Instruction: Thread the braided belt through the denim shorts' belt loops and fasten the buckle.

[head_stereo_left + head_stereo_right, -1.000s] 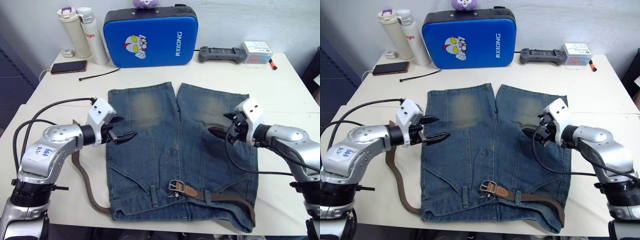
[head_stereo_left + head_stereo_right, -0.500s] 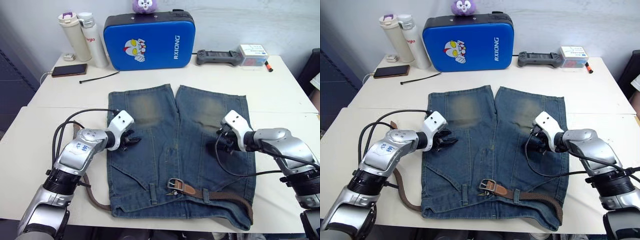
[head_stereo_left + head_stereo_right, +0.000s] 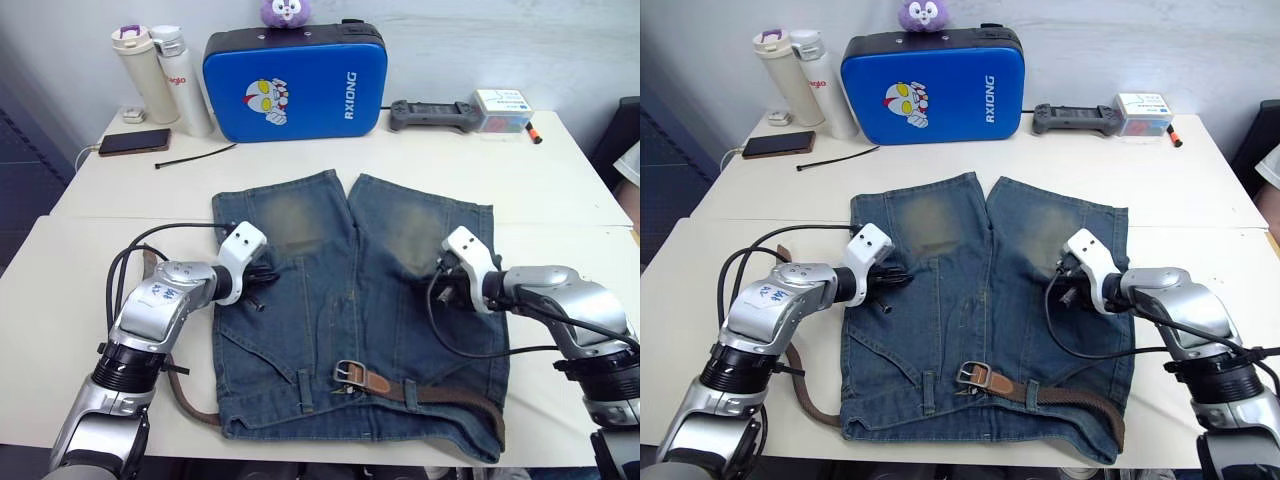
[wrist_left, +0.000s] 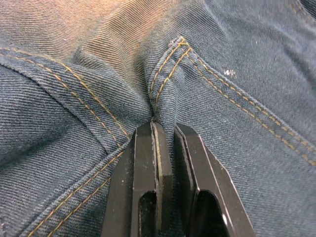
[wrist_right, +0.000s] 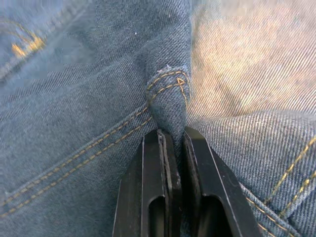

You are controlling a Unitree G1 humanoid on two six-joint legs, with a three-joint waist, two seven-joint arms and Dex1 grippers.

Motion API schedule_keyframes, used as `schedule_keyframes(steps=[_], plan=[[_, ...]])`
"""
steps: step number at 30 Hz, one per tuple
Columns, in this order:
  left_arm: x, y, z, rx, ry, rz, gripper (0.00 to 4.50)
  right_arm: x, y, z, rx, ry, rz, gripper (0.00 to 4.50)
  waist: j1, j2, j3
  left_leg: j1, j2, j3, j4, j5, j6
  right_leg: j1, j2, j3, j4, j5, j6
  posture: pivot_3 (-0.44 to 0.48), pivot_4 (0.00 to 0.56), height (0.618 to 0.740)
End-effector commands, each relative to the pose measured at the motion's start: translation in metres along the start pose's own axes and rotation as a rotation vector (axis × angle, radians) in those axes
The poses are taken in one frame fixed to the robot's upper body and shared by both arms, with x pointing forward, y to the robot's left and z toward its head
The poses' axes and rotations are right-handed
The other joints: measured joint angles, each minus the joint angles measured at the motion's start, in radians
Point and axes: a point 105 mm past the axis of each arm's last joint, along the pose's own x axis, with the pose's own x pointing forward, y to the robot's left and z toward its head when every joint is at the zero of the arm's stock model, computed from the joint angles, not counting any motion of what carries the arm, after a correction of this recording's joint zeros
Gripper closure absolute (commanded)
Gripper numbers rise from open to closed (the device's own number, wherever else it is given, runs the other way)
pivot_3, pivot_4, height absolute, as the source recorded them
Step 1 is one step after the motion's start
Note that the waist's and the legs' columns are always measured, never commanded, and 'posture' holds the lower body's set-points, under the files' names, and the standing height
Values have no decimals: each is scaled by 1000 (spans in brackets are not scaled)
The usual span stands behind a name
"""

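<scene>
The denim shorts lie flat on the table, waistband at the near edge. The braided belt runs along the waistband under belt loops, and its buckle rests near the middle. The belt's other end trails off the left side. My left gripper is shut on a pinched fold of denim at a pocket seam. My right gripper is shut on a similar stitched fold on the right side. In both wrist views the black fingers squeeze the cloth.
At the back stand a blue case with a purple plush on top and two bottles. Also there are a phone, a black cable tie, a handheld controller and a white box.
Both grippers came down from above the shorts onto the denim and closed, each pinching up a fold at a pocket seam. The camera view shifted slightly.
</scene>
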Motion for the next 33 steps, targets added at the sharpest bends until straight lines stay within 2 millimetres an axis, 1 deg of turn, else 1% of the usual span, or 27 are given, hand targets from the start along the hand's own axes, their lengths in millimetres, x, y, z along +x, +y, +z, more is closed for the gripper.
schedule_keyframes(steps=[1,2,4,6,7,9,10,13,15,16,17,18,19,21,23,24,25,26,28,29,30,31,33], plan=[[-7,26,28,21,-93,114,4500,3,-24,44,-158,-100,-126,4456,-4,0,2,0,1,1,0,0,0,-1,1,1,1,0,0,0,150,740],[-7,29,30,24,-99,129,4500,5,-28,49,-172,-108,-140,4456,-4,0,2,0,2,2,0,0,-1,-2,3,2,1,0,0,0,150,740],[-5,45,35,54,-102,178,4500,16,-40,64,-233,-111,-181,4456,-4,0,2,-1,4,2,0,-1,-2,-3,6,3,0,0,0,0,150,740],[-2,57,41,82,-107,203,4500,26,-50,73,-283,-97,-205,4456,-8,0,2,-2,6,3,0,-1,-4,-5,8,5,0,0,-1,0,150,740],[0,63,44,102,-109,217,4500,30,-54,75,-295,-81,-211,4456,-11,0,2,-4,6,3,0,-1,-4,-8,9,5,1,-1,-1,0,150,740],[2,71,50,150,-106,233,4500,36,-61,74,-321,-49,-221,4456,-19,-1,2,-13,7,3,2,-1,-5,-18,9,6,8,0,-2,0,150,740],[4,74,52,174,-104,238,4500,39,-62,72,-327,-32,-220,4456,-21,-1,2,-13,7,3,2,0,-5,-18,9,5,8,0,-2,0,150,740],[9,76,53,219,-86,219,4500,45,-60,69,-320,-22,-193,4456,-28,-1,2,-14,6,3,2,-1,-4,-19,9,6,8,0,-2,0,150,740],[11,76,52,229,-89,211,4500,46,-62,71,-293,-52,-203,4456,-30,-1,2,-14,6,3,2,-1,-4,-19,9,6,8,0,-2,0,150,740],[11,74,50,226,-85,193,3549,45,-61,73,-290,-73,-198,4500,-31,-1,2,-14,6,3,2,-1,-4,-20,9,6,8,0,-2,0,150,740],[11,73,48,217,-86,180,3381,44,-62,75,-285,-91,-203,4073,-32,-1,2,-14,6,3,2,-1,-4,-20,9,7,8,0,-2,0,150,740],[9,72,46,207,-84,166,2998,41,-63,80,-281,-116,-208,3620,-32,-1,2,-14,6,3,2,-1,-4,-20,9,7,9,0,-2,0,150,740],[8,70,43,195,-84,151,2576,38,-64,85,-277,-135,-211,3288,-32,-1,2,-14,6,3,2,-1,-4,-21,9,7,9,0,-2,0,150,740],[2,67,41,163,-91,127,1684,32,-66,91,-278,-152,-210,2297,-36,-1,2,-14,6,3,2,-1,-4,-21,9,8,10,0,-2,0,150,740],[-9,66,40,153,-93,108,854,24,-66,98,-273,-168,-197,1378,-42,-1,2,-14,6,3,2,-1,-4,-22,9,9,12,0,-2,0,150,740],[-16,65,40,146,-96,98,508,18,-66,101,-271,-177,-191,995,-49,-1,2,-14,6,3,2,-1,-4,-24,9,10,13,0,-2,0,150,740],[-23,65,41,142,-98,93,47,13,-65,105,-268,-186,-185,503,-51,-1,2,-14,6,3,2,-1,-4,-24,9,10,15,0,-2,0,150,740],[-31,65,43,133,-108,86,0,7,-64,108,-266,-198,-169,47,-52,0,2,-16,6,3,2,-1,-4,-26,9,11,15,0,-2,0,150,740],[-45,64,51,87,-148,64,0,-4,-59,114,-259,-213,-131,47,-53,0,2,-22,6,3,3,-1,-5,-34,10,12,18,-1,-2,0,150,740],[-55,63,58,65,-176,51,0,-11,-53,115,-267,-215,-98,47,-53,0,2,-24,6,3,4,-1,-5,-35,10,12,18,-1,-2,0,150,740],[-68,62,63,41,-200,38,0,-20,-40,117,-294,-220,-20,47,-54,0,2,-25,6,3,5,-1,-5,-36,10,13,18,-1,-2,0,150,740],[-77,60,66,27,-213,30,0,-26,-29,117,-315,-220,37,47,-53,0,2,-26,6,3,5,-1,-5,-37,11,13,18,-1,-3,0,150,740],[-97,61,69,-21,-237,37,0,-38,-3,110,-359,-197,179,47,-54,0,2,-27,6,3,5,-1,-5,-39,11,13,19,-1,-3,0,150,740]])
